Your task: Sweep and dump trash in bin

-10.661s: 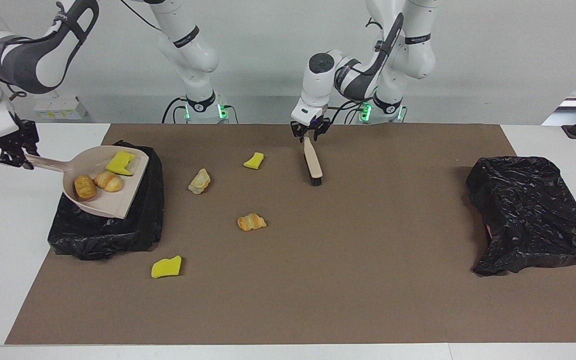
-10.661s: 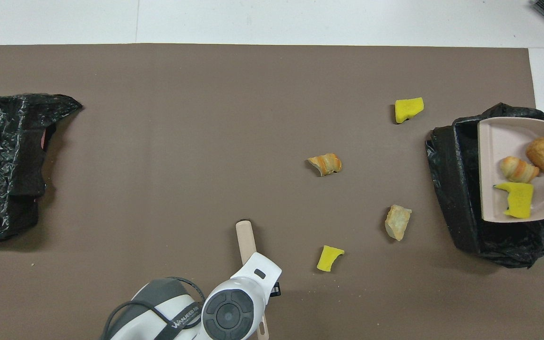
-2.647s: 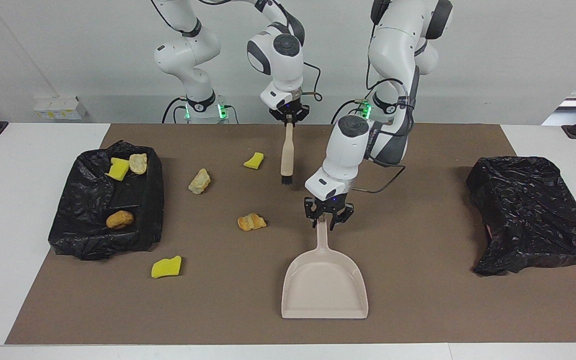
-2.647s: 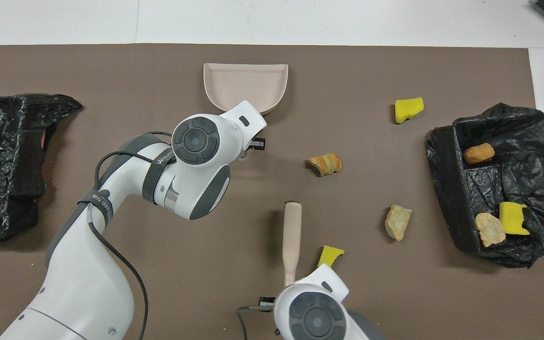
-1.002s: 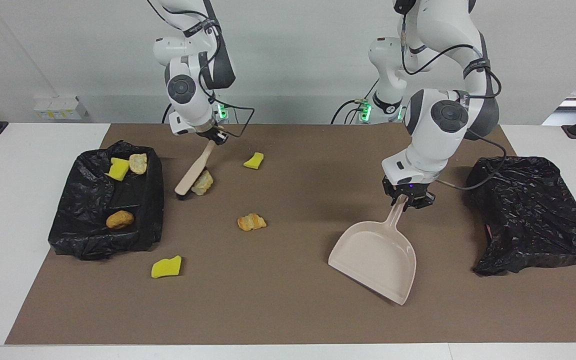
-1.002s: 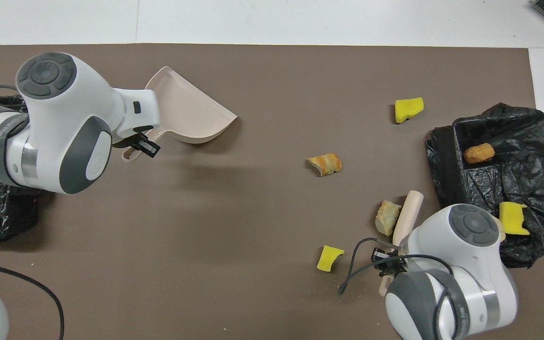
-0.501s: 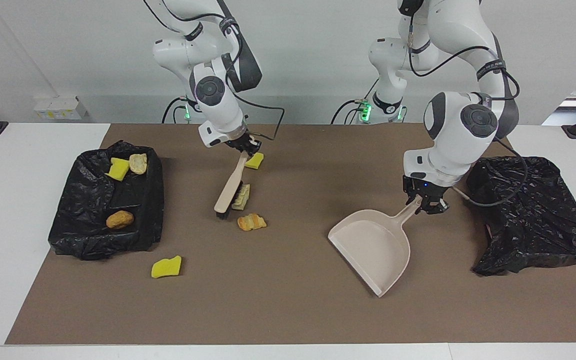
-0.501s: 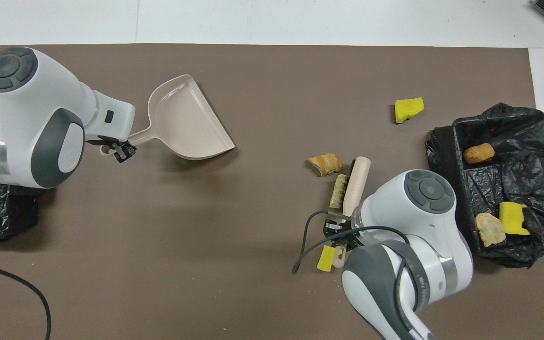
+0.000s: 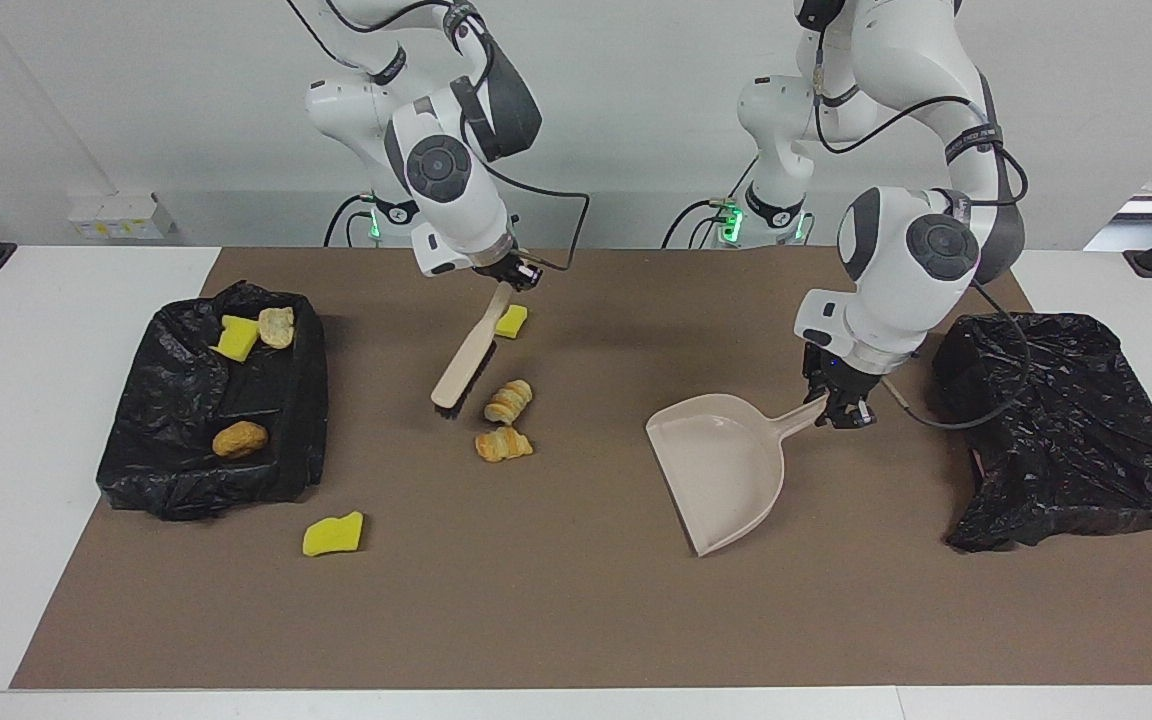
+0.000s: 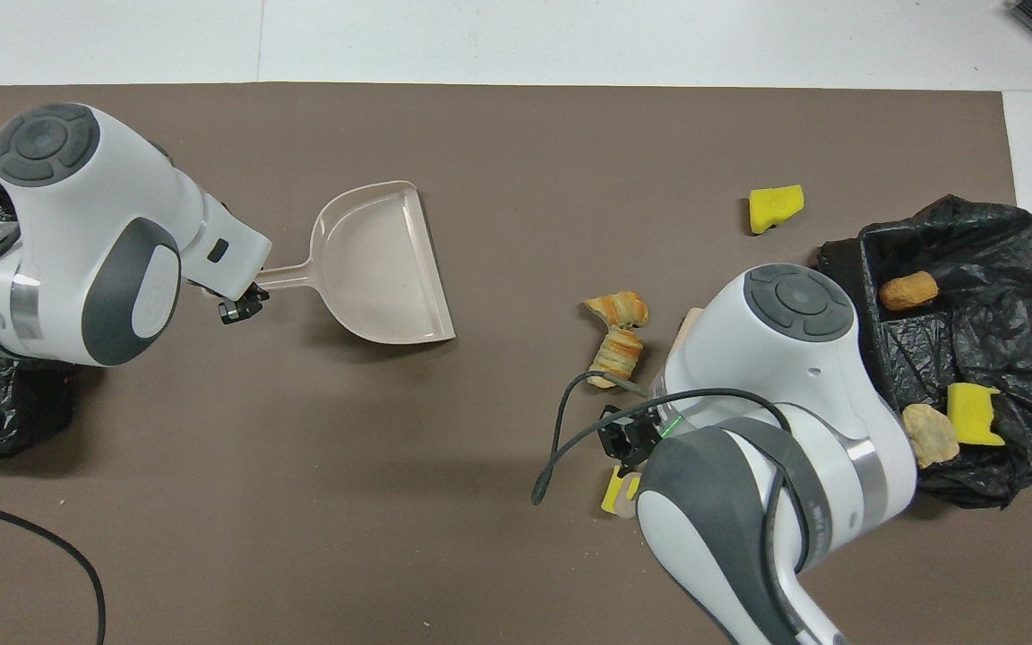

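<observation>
Right pincer [image 9: 519, 275] clamps brush [image 9: 464, 360]; 2 bread lumps [image 9: 506, 420] lie beside its bristles.

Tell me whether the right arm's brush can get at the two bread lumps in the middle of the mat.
Probably yes. The right pincer is shut on the brush, whose bristles sit just beside the bread lumps, with bare mat between them and the dustpan.

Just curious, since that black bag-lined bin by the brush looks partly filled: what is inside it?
Inside the black-lined bin lie a yellow sponge scrap and two bread-like lumps. Anything tucked under the liner's folds is hidden.
</observation>
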`<control>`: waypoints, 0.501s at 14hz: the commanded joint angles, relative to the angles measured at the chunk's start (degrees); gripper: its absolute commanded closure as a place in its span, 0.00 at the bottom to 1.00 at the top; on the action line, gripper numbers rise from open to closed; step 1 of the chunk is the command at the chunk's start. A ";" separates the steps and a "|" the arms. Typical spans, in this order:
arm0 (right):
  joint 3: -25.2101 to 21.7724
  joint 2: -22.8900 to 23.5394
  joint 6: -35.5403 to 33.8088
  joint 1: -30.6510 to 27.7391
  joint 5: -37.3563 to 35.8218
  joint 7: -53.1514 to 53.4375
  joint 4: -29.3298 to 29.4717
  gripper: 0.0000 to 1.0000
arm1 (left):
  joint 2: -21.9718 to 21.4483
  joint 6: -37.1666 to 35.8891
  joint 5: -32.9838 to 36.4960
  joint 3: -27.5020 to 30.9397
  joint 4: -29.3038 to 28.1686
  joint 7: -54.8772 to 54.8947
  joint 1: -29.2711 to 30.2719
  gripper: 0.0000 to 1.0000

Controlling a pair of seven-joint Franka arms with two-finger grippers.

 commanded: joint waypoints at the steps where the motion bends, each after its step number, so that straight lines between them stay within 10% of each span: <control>1: 0.09 -2.71 -2.97 0.82 0.52 9.29 -2.19 1.00 | -4.46 5.74 -0.80 0.43 -7.58 1.00 -4.11 1.00; 7: 0.26 -9.65 6.16 11.88 1.92 30.37 -12.12 1.00 | -3.85 11.89 -0.89 0.43 -12.24 -4.26 -10.35 1.00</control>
